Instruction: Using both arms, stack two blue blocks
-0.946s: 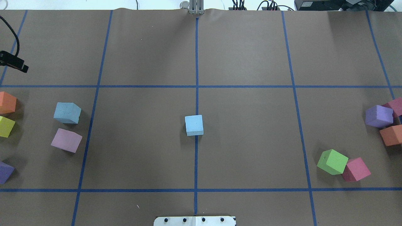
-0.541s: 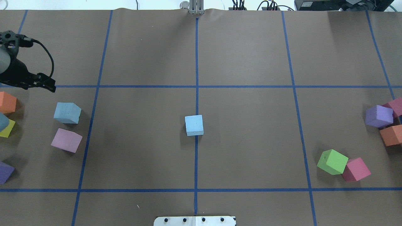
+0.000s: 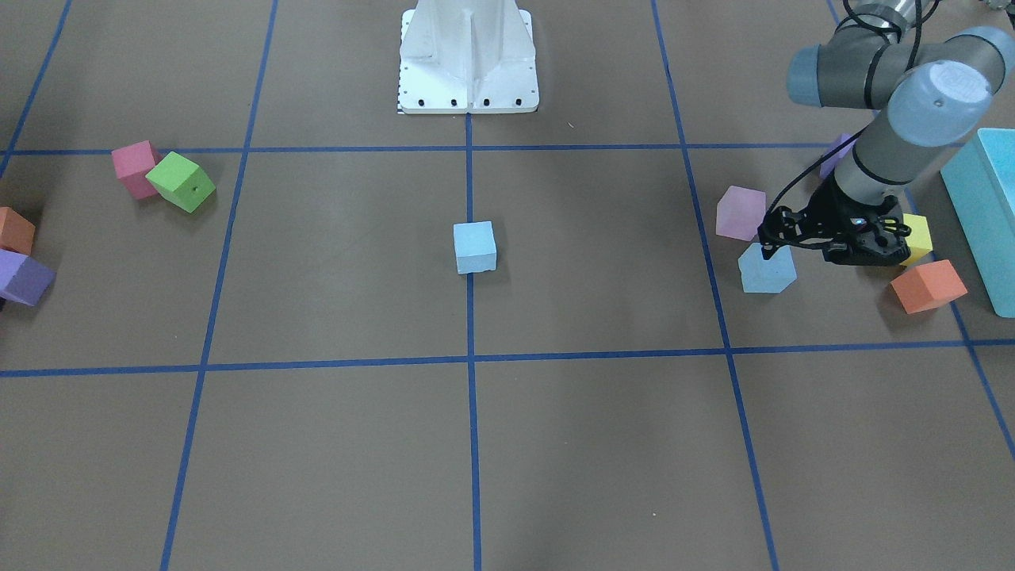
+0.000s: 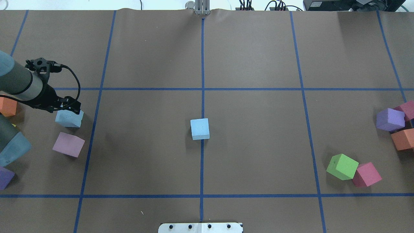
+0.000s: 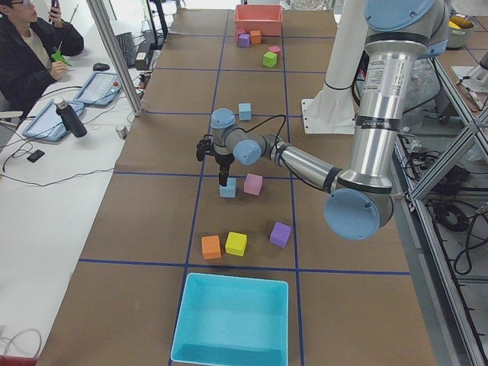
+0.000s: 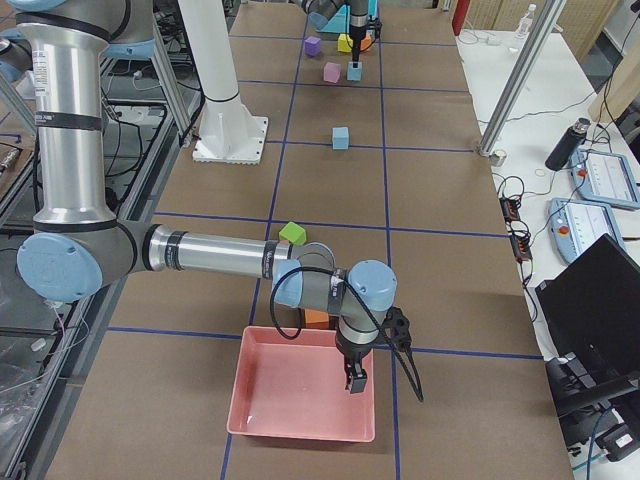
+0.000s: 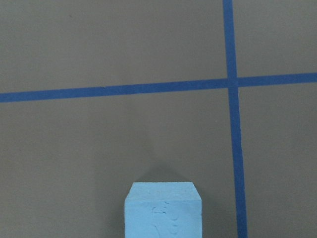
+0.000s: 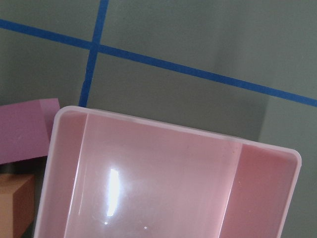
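Table (image 4: 258,145): brown paper surface, ruled into squares by blue tape.
Left arm (image 4: 19,85): grey-and-silver jointed arm reaching over the table's left side.
Right arm (image 6: 200,250): same build, stretched out at the far right, well apart from both blue blocks.
Box (image 5: 229,316): large turquoise plastic bin at the far left end, nothing showing inside.
Tray (image 6: 300,432): shallow translucent pink plastic tray at the right end, below the right arm's tool.
Left gripper (image 4: 75,108): black two-finger pincer directly above the left blue block; whether released or clenched, I cannot tell.
Right gripper (image 6: 354,382): hangs over the pink tray; its state cannot be told.
Left blue block (image 4: 68,118): pale sky-blue foam cube, set nearly square to the tape grid, near a pale lilac-pink foam cube (image 4: 68,144).
Centre blue block (image 4: 200,128): matching foam cube, alone on the middle tape line.
Risk: though the left block sits nearly square, fingers closing off-square may twist or nudge it toward the lilac-pink cube; soft foam gripped crooked would probably land off-centre on the middle block and topple.
Writing: none legible; a mark on one joint cap is too blurred to read.
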Robot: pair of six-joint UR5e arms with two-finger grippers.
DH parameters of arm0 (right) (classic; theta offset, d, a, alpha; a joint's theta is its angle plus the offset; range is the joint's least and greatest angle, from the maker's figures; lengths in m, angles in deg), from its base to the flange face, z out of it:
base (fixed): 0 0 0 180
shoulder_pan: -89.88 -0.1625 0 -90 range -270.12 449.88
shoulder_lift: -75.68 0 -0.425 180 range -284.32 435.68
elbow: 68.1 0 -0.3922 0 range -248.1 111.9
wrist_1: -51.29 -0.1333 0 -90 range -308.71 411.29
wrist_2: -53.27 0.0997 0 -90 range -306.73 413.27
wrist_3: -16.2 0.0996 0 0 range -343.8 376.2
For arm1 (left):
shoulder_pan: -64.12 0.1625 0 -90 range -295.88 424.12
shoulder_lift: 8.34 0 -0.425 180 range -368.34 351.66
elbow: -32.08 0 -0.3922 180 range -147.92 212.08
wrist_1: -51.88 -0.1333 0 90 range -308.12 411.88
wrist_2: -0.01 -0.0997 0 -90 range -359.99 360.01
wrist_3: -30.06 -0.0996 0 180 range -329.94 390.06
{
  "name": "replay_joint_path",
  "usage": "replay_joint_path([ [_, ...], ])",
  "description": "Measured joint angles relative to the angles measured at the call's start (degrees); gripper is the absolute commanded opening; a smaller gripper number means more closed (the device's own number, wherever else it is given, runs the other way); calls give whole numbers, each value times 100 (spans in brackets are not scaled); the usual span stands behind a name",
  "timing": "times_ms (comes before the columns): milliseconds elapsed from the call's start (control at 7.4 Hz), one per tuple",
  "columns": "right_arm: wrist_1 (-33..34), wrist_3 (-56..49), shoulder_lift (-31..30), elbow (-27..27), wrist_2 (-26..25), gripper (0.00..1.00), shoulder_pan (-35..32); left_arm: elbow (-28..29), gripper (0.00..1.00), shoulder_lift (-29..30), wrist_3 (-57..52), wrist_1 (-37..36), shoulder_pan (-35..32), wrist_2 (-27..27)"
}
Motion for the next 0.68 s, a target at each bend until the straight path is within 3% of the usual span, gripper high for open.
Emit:
replay_joint_path([
  [676,-21,-8,-38,0,-14,100,0,390,96,-7,-26,263,173,-7],
])
